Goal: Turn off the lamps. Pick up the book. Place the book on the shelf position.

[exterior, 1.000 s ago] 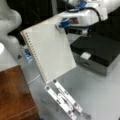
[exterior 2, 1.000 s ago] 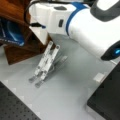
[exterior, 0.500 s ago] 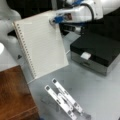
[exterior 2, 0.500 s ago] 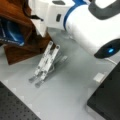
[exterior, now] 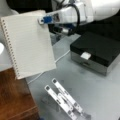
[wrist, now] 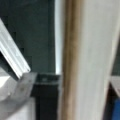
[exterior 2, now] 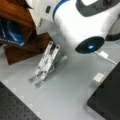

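Fingers of the gripper point(exterior: 46, 20) pinch the top corner of the book point(exterior: 28, 45), a spiral notebook hanging tilted in the air above the wooden shelf block point(exterior: 15, 100) at a front view's left. Doing this well probably means keeping the pinch firm and lowering slowly, clear of the folding metal stand point(exterior: 65, 100).

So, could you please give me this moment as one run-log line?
gripper: shut on book | book: lifted, tilted, above shelf block | stand: on table

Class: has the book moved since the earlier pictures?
Yes. In a front view the book, held by the gripper, has shifted left, away from the black box.
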You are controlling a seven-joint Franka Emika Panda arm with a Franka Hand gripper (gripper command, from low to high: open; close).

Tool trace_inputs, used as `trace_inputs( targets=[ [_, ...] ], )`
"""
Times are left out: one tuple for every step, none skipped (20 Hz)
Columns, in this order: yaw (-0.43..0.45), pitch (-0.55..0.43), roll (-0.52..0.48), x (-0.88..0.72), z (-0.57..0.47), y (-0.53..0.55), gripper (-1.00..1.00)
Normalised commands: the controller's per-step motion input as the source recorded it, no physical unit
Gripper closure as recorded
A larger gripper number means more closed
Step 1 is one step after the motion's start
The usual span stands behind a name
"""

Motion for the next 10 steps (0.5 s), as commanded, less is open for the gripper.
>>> trace_inputs(
  targets=[
    [0.144, -0.164, -0.350, -0.26, 0.00, -0.24, 1.00],
    [0.138, -0.170, -0.338, -0.29, 0.00, -0.25, 1.00],
    [0.132, -0.170, -0.339, -0.31, -0.01, -0.27, 1.00],
    [0.137, -0.166, -0.337, -0.33, -0.01, -0.27, 1.00],
    [0.175, -0.150, -0.346, -0.34, -0.01, -0.28, 1.00],
    [0.195, -0.138, -0.336, -0.33, 0.00, -0.25, 1.00],
    [0.226, -0.128, -0.325, -0.34, 0.01, -0.26, 1.00],
    [0.241, -0.123, -0.298, -0.33, 0.02, -0.26, 1.00],
    [0.253, -0.107, -0.280, -0.34, 0.04, -0.27, 1.00],
    [0.263, -0.101, -0.265, -0.33, 0.07, -0.26, 1.00]
  ],
)
